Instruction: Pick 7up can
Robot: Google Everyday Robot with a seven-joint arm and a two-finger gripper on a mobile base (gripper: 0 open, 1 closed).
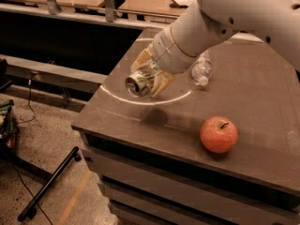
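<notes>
The 7up can (139,82) lies sideways between my gripper's fingers, its silver end facing the camera and its white and green side partly covered. My gripper (147,78) is shut on the can and holds it in the air above the left part of the dark table (262,102). The can's shadow falls on the tabletop below it. My white arm reaches in from the upper right.
A clear plastic water bottle (201,70) lies on the table just behind the gripper. A red apple (219,134) sits near the front edge at the right. The table's left and front edges drop to the floor, where a black stand leg (49,184) lies.
</notes>
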